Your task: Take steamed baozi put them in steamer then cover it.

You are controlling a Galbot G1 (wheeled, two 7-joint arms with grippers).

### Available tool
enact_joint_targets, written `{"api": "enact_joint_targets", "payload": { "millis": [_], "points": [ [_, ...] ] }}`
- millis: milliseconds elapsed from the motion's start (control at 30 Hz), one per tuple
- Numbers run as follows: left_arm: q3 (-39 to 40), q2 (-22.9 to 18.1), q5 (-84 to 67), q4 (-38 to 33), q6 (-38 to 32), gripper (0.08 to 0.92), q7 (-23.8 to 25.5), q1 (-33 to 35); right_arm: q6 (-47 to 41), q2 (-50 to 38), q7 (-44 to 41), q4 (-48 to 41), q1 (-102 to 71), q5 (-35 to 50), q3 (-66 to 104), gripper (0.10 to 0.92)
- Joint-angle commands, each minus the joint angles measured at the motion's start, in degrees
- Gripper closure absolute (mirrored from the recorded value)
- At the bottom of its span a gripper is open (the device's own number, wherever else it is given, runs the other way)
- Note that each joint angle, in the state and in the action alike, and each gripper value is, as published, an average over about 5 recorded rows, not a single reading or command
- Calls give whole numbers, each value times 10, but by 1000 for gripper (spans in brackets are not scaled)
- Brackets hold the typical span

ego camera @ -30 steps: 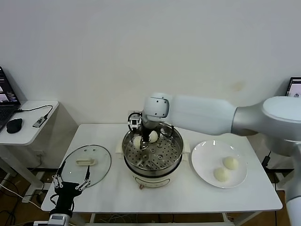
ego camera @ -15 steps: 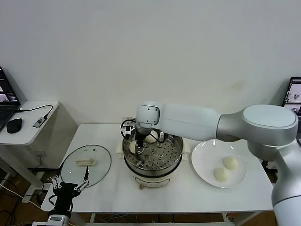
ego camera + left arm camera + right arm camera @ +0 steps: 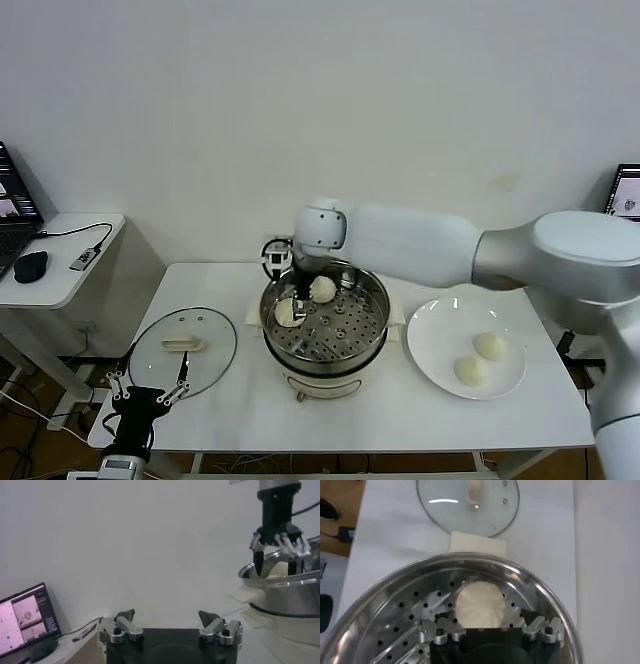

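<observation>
The steel steamer (image 3: 345,340) stands mid-table on its cream pot base. Two baozi lie on its perforated floor, one at the back (image 3: 322,288) and one at the left (image 3: 285,313). My right gripper (image 3: 298,301) hangs open just above the left one. In the right wrist view that baozi (image 3: 479,605) rests on the floor between my spread fingers (image 3: 534,622), free of them. Two more baozi (image 3: 490,345) (image 3: 470,371) lie on the white plate (image 3: 432,345). The glass cover (image 3: 183,345) lies flat at the left. My left gripper (image 3: 148,397) is open and parked at the front left edge.
A side table with a laptop and a mouse (image 3: 30,266) stands at the far left. The wall is close behind the table. In the left wrist view my left gripper (image 3: 166,615) is empty, with the steamer rim (image 3: 280,575) and the right gripper (image 3: 278,550) ahead of it.
My right gripper carried a baozi down into the left side of the steamer, opened, and rose slightly. The baozi now lies on the steamer floor. The left arm has not moved.
</observation>
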Motion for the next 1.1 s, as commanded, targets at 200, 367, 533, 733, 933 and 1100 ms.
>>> {"api": "enact_joint_targets", "payload": {
  "millis": [200,367,533,733,933,1100],
  "points": [
    [13,6,0,1,1,177,0,-1,121,-280,-157,176,122,-121,-28,203],
    [18,8,2,4,1,177,0,-2,160,-385,-165,204,100,-177,-30,203],
    [21,8,6,9,1,177,0,-2,188,-457,-159,216,50,-234,-16,203],
    [21,3,10,6,3,177,1,1,214,-495,-145,211,-58,-291,49,203],
    [18,1,14,8,4,177,1,4,230,-506,-126,188,-190,-363,150,203],
    [15,-1,17,9,4,177,1,9,236,-502,-122,170,-278,-389,214,203]
  ]
}}
